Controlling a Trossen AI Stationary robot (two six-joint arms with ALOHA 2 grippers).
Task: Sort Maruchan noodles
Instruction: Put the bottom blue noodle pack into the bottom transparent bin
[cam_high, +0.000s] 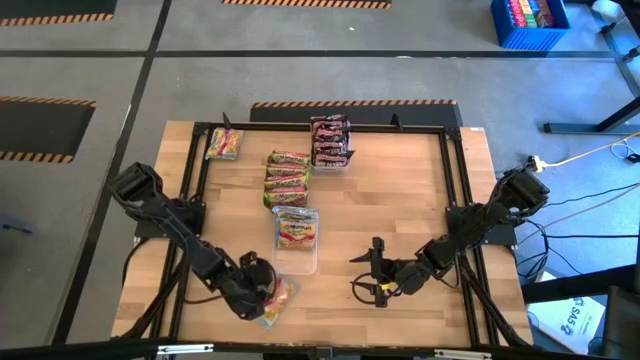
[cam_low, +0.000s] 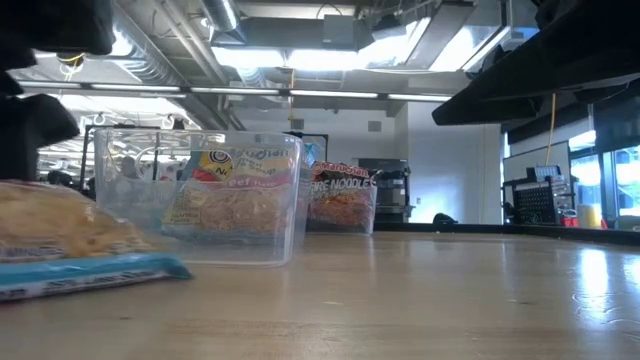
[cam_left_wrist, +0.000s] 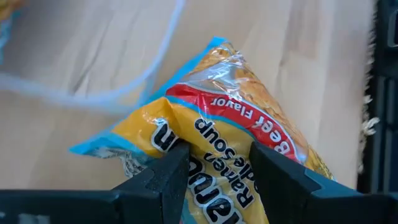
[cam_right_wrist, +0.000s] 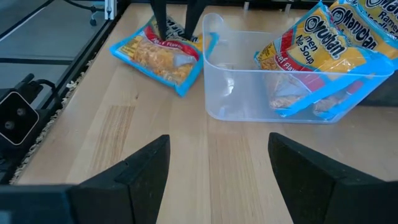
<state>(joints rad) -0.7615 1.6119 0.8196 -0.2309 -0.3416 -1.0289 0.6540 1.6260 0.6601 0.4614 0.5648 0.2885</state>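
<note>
A yellow Maruchan noodle packet (cam_high: 280, 300) with blue edges lies near the table's front edge, left of centre, with my left gripper (cam_high: 264, 291) part open over it. The same packet (cam_right_wrist: 163, 55) shows in the right wrist view and, in the low view, at the left (cam_low: 70, 245). A clear tray (cam_high: 297, 262) just behind it holds two more yellow packets (cam_right_wrist: 317, 43). My right gripper (cam_high: 373, 273) hovers open and empty near the front edge, right of centre. My left gripper is at the yellow packet with its two fingers (cam_left_wrist: 158, 177) apart; they stand on the printed face near one end (cam_left_wrist: 217, 180). The fingers (cam_right_wrist: 158, 18) come slanting down from above. The packet rests on the table.
Green-and-orange packets (cam_high: 287, 178) lie stacked mid-table. Dark brown-red packets (cam_high: 330, 140) sit in a tray at the far edge. A yellow-pink packet (cam_high: 224, 143) lies at the far left corner. A black frame (cam_high: 455, 190) borders the table. Bare wood lies between the grippers.
</note>
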